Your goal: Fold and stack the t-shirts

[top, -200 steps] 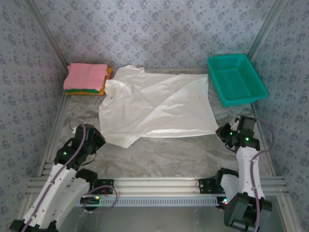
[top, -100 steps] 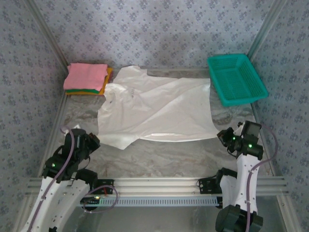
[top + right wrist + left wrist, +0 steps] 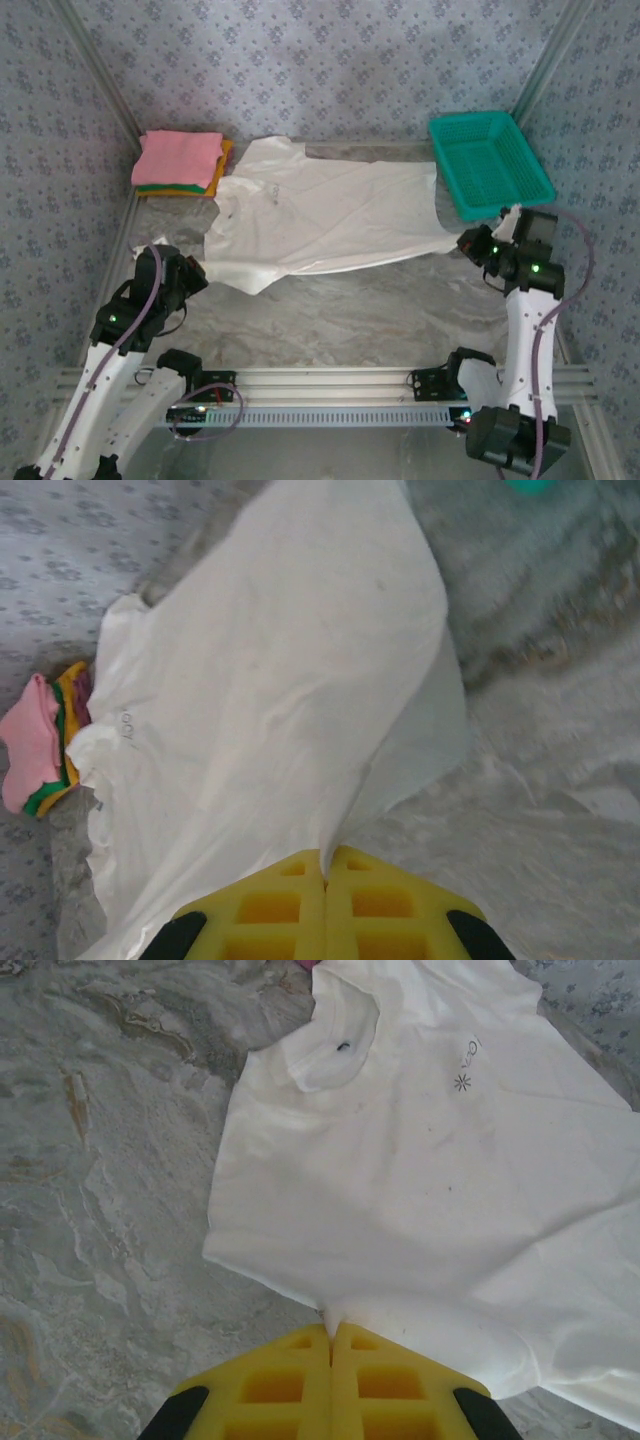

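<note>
A white t-shirt is stretched across the middle of the table, collar to the left, with a small chest mark. My left gripper is shut on its near left edge. My right gripper is shut on its near right corner, and the cloth rises off the marbled table there. Folded pink, green and orange shirts lie stacked at the back left, also seen as the stack in the right wrist view.
A teal mesh basket stands at the back right, close to my right gripper. Patterned walls close in the back and both sides. A metal rail runs along the near edge.
Both grippers have moved away from the near edge toward the back, carrying the shirt's near edge with them. The right gripper rose toward the basket; the shirt's near part is lifted.
</note>
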Available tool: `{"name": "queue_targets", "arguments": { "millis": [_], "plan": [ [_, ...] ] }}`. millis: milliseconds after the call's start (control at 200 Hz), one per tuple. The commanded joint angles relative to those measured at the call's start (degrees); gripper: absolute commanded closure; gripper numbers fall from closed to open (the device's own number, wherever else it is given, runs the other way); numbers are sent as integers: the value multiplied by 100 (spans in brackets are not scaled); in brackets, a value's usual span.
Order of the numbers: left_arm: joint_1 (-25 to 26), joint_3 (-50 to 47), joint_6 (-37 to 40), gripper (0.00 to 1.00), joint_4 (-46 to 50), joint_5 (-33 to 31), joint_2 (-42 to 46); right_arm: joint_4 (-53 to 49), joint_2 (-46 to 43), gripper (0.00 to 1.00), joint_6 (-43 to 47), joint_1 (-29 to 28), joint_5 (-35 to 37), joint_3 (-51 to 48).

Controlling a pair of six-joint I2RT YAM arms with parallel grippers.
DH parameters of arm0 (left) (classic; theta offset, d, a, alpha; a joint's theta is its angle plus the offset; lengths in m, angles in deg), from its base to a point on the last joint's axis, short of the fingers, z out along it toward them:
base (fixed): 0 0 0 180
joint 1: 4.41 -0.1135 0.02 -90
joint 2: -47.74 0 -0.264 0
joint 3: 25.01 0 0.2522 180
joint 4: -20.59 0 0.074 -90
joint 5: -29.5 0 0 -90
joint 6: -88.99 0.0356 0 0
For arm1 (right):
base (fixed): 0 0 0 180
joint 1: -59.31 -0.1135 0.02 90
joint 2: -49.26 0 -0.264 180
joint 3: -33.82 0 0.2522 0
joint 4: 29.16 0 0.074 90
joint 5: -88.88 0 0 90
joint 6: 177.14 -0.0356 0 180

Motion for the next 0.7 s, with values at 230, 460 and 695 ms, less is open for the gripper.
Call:
{"name": "queue_targets", "arguments": {
  "millis": [230, 460, 695],
  "plan": [
    [-50, -198, 18, 100, 223, -93, 596, -136, -687, 100, -97, -284, 332, -534],
    [6, -826, -414, 100, 528, 828, 898, -979, -1891, 100, -705, -271, 264, -2040],
    [55, -780, -498, 100, 400, 570, 776, -1081, -2022, 100, -1385, -287, 684, -2293]
  ]
}}
